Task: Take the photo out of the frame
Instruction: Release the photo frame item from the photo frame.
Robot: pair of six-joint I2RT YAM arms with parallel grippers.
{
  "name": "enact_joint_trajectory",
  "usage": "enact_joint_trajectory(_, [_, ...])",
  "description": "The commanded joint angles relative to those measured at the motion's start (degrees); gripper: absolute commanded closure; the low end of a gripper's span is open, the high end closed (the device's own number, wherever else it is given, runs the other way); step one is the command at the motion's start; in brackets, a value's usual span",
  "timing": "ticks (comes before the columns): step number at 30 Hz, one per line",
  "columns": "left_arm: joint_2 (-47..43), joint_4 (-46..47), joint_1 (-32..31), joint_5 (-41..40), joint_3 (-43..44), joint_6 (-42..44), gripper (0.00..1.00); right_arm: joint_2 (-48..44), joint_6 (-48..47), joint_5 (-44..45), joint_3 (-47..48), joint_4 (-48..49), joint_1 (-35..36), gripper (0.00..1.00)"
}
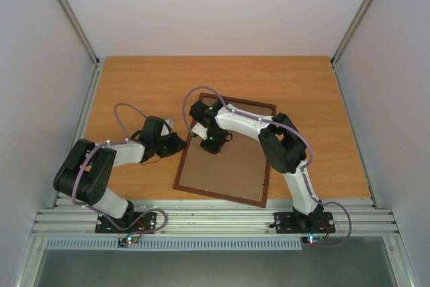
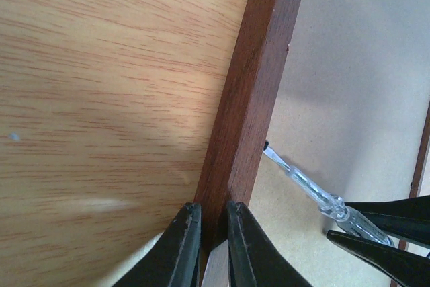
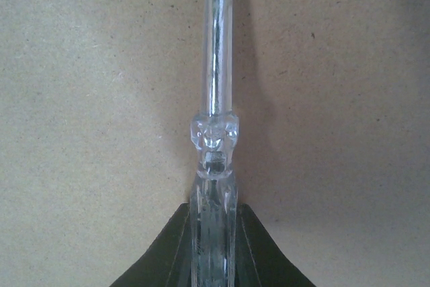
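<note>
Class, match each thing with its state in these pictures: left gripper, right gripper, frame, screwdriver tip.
Things:
1. left gripper
2. right gripper
3. frame
4. screwdriver tip

States:
A. lies back up on the table
B. shut on the screwdriver
C. against the frame's inner edge
D. shut on the frame's rail

Pairs: 1-D, 2-B, 3-A, 4-C

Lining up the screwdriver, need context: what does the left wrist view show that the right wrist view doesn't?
Left wrist only: the frame, its rail pinched by the left gripper, the table, the screwdriver tip at the rail's inner edge. Right wrist only: the screwdriver centred lengthwise in the right gripper. Both: screwdriver, right gripper, hardboard back.
</note>
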Motion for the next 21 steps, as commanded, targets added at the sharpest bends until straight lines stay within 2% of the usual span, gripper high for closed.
enact_joint_trajectory(1, [0.3, -1.5, -0.5, 0.3, -0.7, 0.6, 0.87, 1.7, 0.2, -0.9, 2.1, 0.0, 0.5, 0.99])
enact_joint_trajectory(21, [1.3, -0.9, -1.0, 0.9, -1.0, 0.5, 0.88, 3.2, -0.4, 1.0, 7.1, 0.9, 0.6, 0.99])
